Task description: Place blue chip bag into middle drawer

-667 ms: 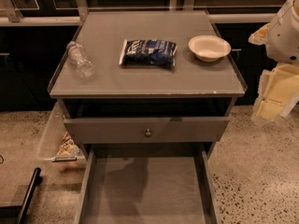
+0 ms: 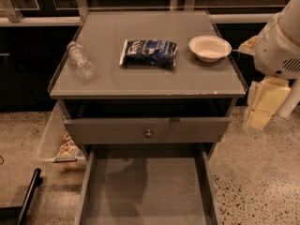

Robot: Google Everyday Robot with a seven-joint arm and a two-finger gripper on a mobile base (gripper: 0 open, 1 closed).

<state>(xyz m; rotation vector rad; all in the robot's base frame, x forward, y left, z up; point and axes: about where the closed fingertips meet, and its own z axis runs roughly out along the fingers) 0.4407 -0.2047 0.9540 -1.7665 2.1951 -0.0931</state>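
You see the bag [image 2: 149, 53] lying flat on the table [image 2: 140, 81], between bottle [image 2: 80, 61] and bowl [image 2: 210, 47]. The middle drawer [image 2: 178, 191] stands pulled out below. Your end effector [image 2: 263, 104] hangs beside the table's right edge; it is open.

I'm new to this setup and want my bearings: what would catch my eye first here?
The blue chip bag lies in the middle of the grey cabinet top, between a clear bottle lying at left and a white bowl at right. Below, the middle drawer is pulled wide open under the knobbed drawer. The gripper hangs beside the cabinet's right side, apart from the bag.
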